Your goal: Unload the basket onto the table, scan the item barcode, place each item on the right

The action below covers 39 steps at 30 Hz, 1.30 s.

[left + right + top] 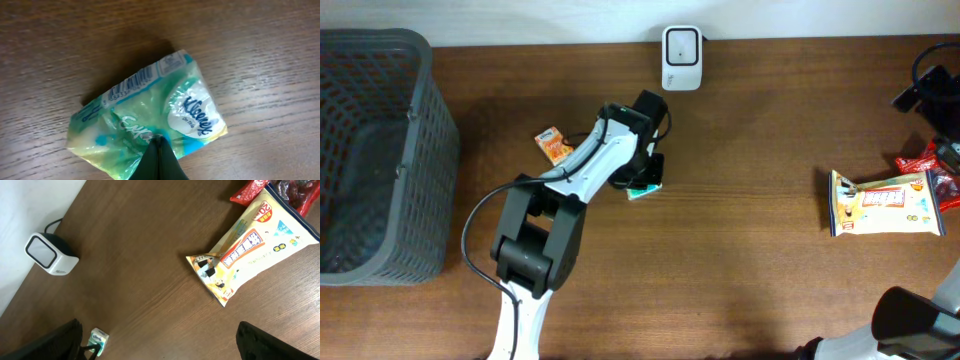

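A grey basket stands at the left end of the wooden surface, and a white scanner sits at its far edge. The left hand, pressed together, pinches the wrapper of a Kleenex tissue pack mid-surface, near the scanner, with its barcode along one edge. The right hand is spread wide.

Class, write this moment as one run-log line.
left claw: shut on tissue pack | right claw: open, empty | scanner: standing apart from pack

Even light, soft shadows, sheen on slightly blurred tissue pack
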Each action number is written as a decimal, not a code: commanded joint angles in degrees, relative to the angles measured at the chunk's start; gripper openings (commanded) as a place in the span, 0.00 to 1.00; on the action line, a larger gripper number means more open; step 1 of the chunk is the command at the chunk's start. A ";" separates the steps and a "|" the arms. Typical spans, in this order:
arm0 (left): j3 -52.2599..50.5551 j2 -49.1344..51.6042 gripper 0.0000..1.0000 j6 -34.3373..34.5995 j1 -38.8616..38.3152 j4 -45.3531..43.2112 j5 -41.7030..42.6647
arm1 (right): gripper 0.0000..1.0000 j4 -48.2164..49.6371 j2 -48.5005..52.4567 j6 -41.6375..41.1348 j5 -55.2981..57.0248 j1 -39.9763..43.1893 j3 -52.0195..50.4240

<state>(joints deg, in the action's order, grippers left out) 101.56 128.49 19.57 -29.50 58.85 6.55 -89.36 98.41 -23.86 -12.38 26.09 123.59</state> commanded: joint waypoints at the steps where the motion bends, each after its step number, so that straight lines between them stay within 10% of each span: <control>1: -1.29 0.20 0.00 0.79 -1.77 0.17 -0.37 | 0.98 0.00 -0.26 -0.24 -0.50 -0.20 -0.04; 39: -1.73 2.47 0.00 2.69 -4.76 1.40 0.98 | 0.98 0.00 -0.26 -0.24 -0.50 -0.22 -0.04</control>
<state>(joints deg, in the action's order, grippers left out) 100.07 130.10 22.37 -34.76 59.92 7.92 -89.36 98.43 -23.83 -12.38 26.09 123.57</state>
